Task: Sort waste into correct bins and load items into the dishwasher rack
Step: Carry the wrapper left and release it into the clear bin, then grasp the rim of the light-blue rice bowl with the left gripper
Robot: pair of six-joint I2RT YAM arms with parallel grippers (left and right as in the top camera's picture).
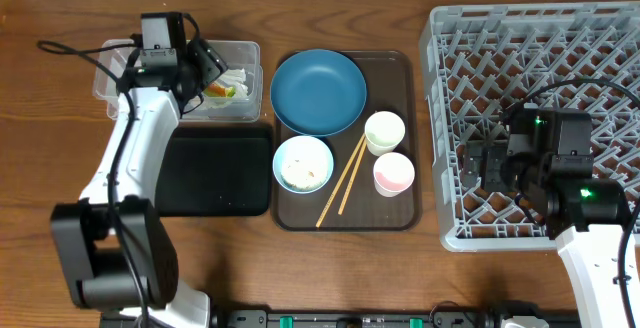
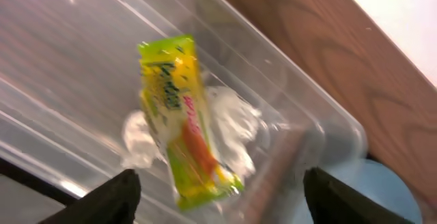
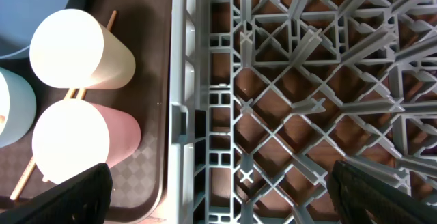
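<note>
Noted L jaws above clear tub (image 1: pixel 108 68) nr far-left corner of surface (image 1: pixel 50 168): released, spread wide, gripping nothing. Saw yellow-green wrapper (image 2: pixel 179 118) loose in tub, in view btwn the dark fingertips (image 2: pixel 113 197), touching neither; crumpled white tissue (image 2: pixel 235 125) under and beside it. Logged black tray (image 1: pixel 215 173) just nearside of tub. Found brown tray (image 1: pixel 400 73) mid-surface, carrying: blue plate (image 1: pixel 318 92) at its far-left; bowl (image 1: pixel 302 164) at near-left w/ whitish scraps (image 1: pixel 303 173) inside; cream cup (image 1: pixel 384 131) and pink cup (image 1: pixel 393 174) along right side, mouths up, just beside each other; chopsticks (image 1: pixel 345 178) lying diagonal btwn bowl and cups. Marked grey rack (image 1: pixel 530 58) at right edge of surface, just beside brown tray. Caught R jaws over rack's left wall, twd its near corner: released, wide apart, gripping nothing. Via R wrist cam, saw two chopsticks showing btwn the two cups.
</note>
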